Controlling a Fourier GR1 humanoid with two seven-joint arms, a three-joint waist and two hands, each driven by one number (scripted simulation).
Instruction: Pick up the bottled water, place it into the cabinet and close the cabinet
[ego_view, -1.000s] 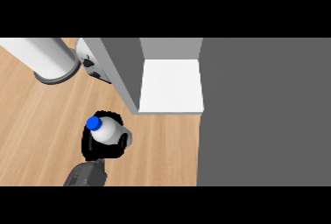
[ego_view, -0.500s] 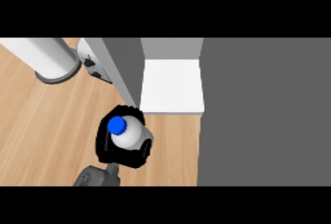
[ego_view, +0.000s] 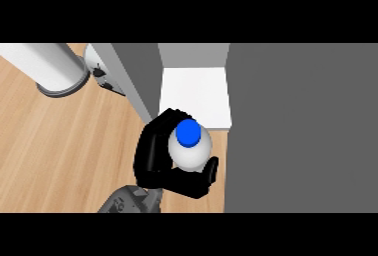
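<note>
View: head view, looking steeply down on the counter (ego_view: 59, 150).
Hand: one black hand (ego_view: 159, 160) on a grey forearm comes in from the lower edge, left of centre. Which of the robot's hands it is cannot be settled from this view alone; taken as the left by judgement, since no other hand shows.
Hand state: fingers and thumb curl round the bottle, fingers on its left side, thumb on its lower right. Closed on it, nothing else held.
Bottle: pale body with a blue cap (ego_view: 188, 134), the bottle (ego_view: 190, 152) seen from above, upright. It sits in the hand just in front of the white shelf.
Cabinet: white shelf (ego_view: 196, 92) visible through the opening; grey side wall stands at the shelf's left; the open door, a large grey face (ego_view: 303, 125), fills the right side.
Relation: the cap overlaps the shelf's near edge; the bottle is not yet inside.
Other: a white cylinder (ego_view: 48, 65) at upper left, well apart from the hand.
Step in hand: carrying the bottle to the cabinet; pick-up looks done.
Next move: push forward onto the shelf, staying between side wall and open door, then release.
Left to do: placing, closing the door.
</note>
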